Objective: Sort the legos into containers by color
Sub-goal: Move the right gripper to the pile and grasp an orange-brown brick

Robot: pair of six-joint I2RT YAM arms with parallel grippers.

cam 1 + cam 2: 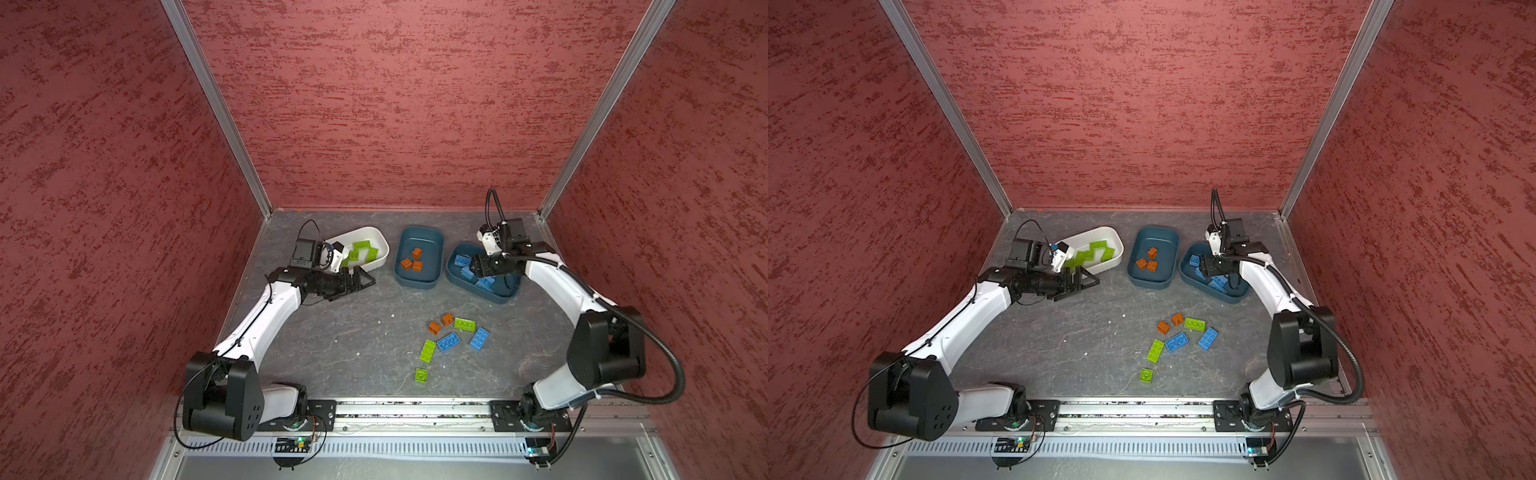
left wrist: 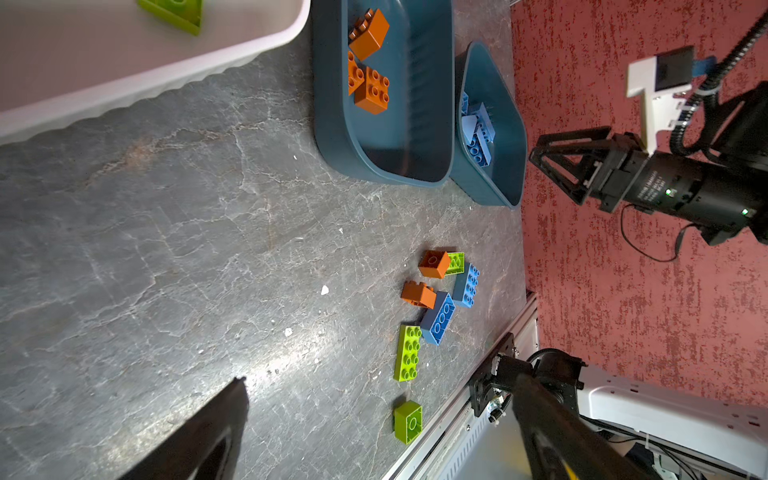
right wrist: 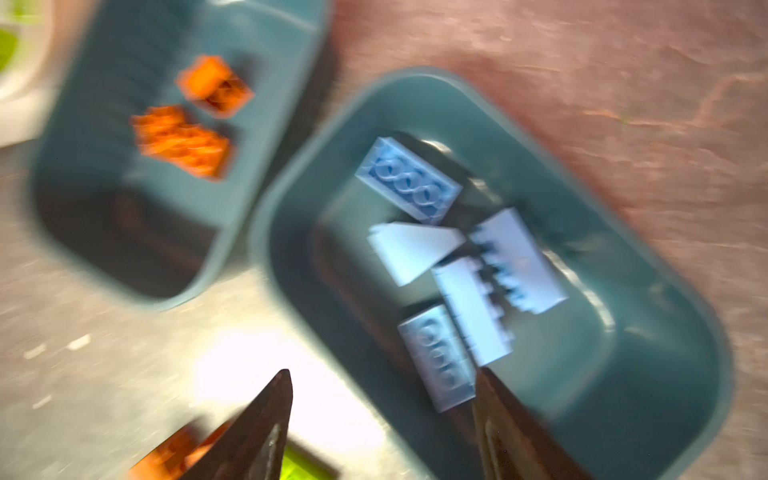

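Release step, likely: right end effector (image 3: 382,374) over teal tub (image 3: 415,74), jaws apart, gripping nothing; blue bricks (image 3: 409,180) lie inside. Left end effector (image 1: 365,286) gaping, empty, beside white tub (image 1: 384,253). Next: pick from loose bricks (image 1: 448,343) on bench (image 1: 332,332), matching colour.

grey marbled tabletop (image 1: 332,345), white tub (image 1: 386,250), 2 teal tubs (image 1: 419,285), 7 loose bricks (image 1: 448,343)

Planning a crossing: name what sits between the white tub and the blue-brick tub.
A teal tub holding three orange bricks sits there, shown in both top views.
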